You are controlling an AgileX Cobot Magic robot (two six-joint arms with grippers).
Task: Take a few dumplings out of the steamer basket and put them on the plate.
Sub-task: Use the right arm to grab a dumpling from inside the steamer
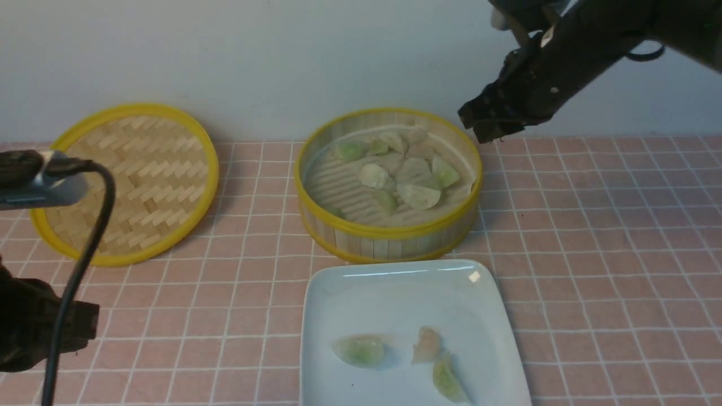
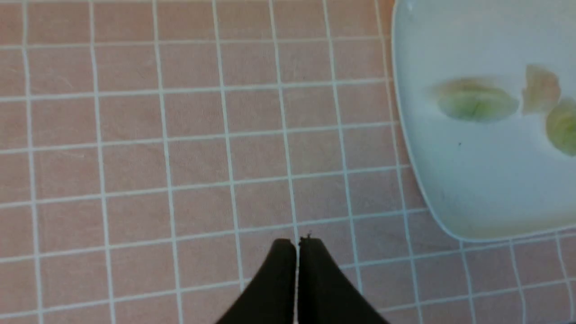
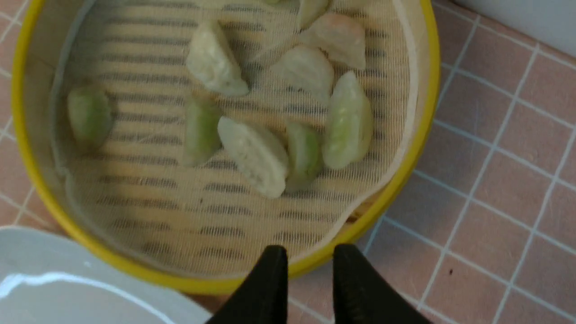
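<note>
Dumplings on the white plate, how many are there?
3. A green dumpling lies left, a pinkish dumpling in the middle, and a second green dumpling beside it, nearer the front edge of the plate. The front view cuts that edge off, so one might hide.

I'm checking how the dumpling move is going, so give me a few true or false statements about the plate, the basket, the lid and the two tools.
1. Three dumplings lie on the plate. True.
2. The basket is empty. False: several dumplings remain in it.
3. The left tool is shut and holds nothing. True.
4. The right tool grips a dumpling. False: it is open and empty, by the basket's rim.
5. The lid covers the basket. False: it lies on the table, to the basket's left.
</note>
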